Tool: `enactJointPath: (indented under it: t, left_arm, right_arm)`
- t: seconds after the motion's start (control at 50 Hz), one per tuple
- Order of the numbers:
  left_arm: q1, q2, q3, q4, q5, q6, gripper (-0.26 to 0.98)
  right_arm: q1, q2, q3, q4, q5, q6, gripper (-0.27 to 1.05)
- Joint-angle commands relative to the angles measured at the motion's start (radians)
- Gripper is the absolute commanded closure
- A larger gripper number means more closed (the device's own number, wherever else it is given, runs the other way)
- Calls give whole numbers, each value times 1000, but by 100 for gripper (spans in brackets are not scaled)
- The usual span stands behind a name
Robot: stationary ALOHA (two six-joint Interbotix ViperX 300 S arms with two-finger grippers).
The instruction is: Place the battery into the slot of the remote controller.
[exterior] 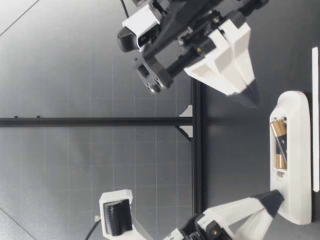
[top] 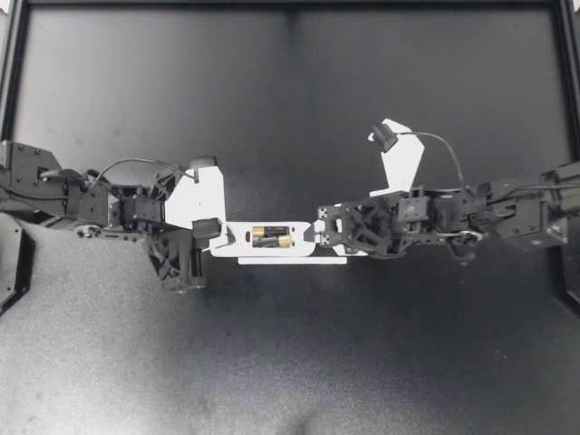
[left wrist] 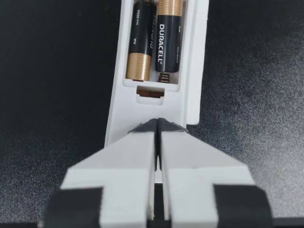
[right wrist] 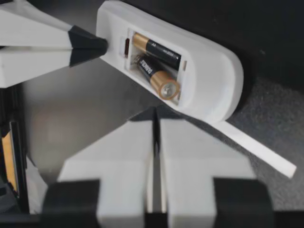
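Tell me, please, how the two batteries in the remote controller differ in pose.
The flat battery lies level in the remote controller; the tilted battery appears to have its copper end raised. The flat battery's copper end points toward my left gripper; the tilted battery's points away. Both look the same size, black and copper, side by side.

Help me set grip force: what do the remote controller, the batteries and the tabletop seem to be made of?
Remote controller: smooth white shell with rounded moulded edges and a soft sheen, likely hard plastic. Batteries: glossy black-and-copper sleeves catching highlights, probably printed film over metal cans. Tabletop: dark, dull, finely speckled surface, perhaps a textured mat; the look leaves it open.
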State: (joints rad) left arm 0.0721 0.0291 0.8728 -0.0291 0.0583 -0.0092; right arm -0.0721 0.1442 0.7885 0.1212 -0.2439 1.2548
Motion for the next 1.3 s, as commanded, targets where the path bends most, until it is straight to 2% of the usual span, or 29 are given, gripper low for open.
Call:
enactJointPath:
  t: [0.0, 0.5, 0.94, 1.28]
  left_arm:
    - [3, 3, -2, -2, 6, 2, 89]
    - [3, 5, 0, -2, 6, 2, 89]
    - [3, 5, 2, -2, 6, 2, 89]
    - [3, 5, 2, -2, 6, 3, 89]
  right_arm:
    - [-3, -3, -31, -2, 0, 0, 91]
    - [-20, 37, -63, -3, 8, -6, 91]
    - [-18, 87, -121, -61, 49, -6, 91]
    - [-18, 103, -123, -67, 77, -8, 91]
